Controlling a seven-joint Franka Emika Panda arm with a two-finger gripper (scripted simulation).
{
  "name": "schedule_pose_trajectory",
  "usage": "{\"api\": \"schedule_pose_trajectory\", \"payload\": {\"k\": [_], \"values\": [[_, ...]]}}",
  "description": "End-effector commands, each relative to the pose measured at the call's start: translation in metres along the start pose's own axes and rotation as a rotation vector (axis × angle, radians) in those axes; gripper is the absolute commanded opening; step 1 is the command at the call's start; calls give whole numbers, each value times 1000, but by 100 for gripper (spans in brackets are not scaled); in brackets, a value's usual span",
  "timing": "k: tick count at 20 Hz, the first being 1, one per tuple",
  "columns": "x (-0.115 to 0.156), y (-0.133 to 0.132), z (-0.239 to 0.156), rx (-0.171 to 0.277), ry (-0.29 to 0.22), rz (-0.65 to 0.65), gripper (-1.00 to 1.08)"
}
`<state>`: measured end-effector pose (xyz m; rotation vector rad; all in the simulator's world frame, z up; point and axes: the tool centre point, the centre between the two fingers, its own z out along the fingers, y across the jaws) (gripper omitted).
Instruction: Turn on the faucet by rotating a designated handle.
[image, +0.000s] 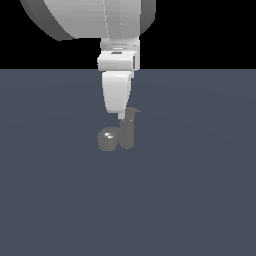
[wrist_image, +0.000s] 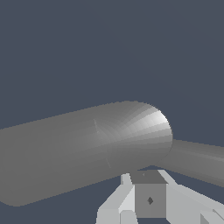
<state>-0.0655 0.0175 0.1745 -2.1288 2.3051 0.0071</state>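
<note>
I have the claw (image: 121, 116) hanging straight down over the dark grey surface (image: 200, 200), its white body narrowing to the tips. The faucet (image: 127, 134) stands right under the tips: a short dull-grey post, with a rounded shiny bulge (image: 106, 139) at its foot on the exterior view's left. The handle (image: 133, 110) sits at the top of the post, just beside the claw's tips and partly hidden behind them, so I only see a small grey sliver poking out toward the exterior view's right. The tips look to be touching or almost touching it; I cannot tell which.

In the wrist view a thick grey cylinder of the faucet (wrist_image: 87, 148) fills the middle, very close to the claw (wrist_image: 148, 197). I cannot tell whether the claw is apart or together.
</note>
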Motion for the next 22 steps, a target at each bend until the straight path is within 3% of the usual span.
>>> {"api": "schedule_pose_trajectory", "payload": {"k": [1,22], "values": [[15,-7,0,4,1,16,-100],[87,-39,1,1,6,46,-100]]}}
